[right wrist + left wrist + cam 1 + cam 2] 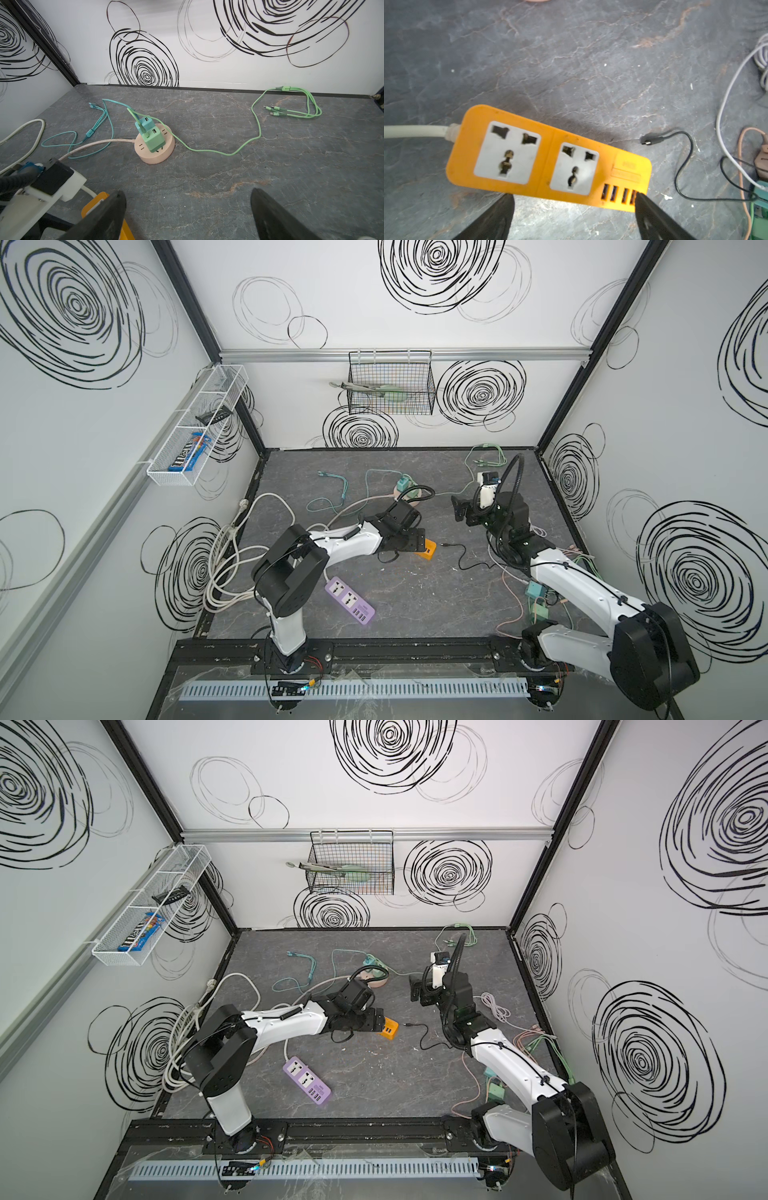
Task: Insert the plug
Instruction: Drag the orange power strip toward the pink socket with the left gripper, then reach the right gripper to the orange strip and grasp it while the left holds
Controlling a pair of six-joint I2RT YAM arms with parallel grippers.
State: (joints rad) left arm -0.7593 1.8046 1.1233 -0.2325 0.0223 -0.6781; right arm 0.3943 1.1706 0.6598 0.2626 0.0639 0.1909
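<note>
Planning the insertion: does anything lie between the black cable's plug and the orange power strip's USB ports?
Only bare table separates the plug from the orange power strip, but the left gripper's fingertip overlaps the end USB port.

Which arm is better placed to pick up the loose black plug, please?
Probably left: the left gripper, open, hovers low over the orange power strip, the black plug just beside it; the right gripper faces the back wall.

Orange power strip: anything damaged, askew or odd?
Nothing damaged. The orange power strip lies flat with both sockets empty; the black cable's plug lies loose on the table beside it, not touching. The left gripper hangs open at its edge.
</note>
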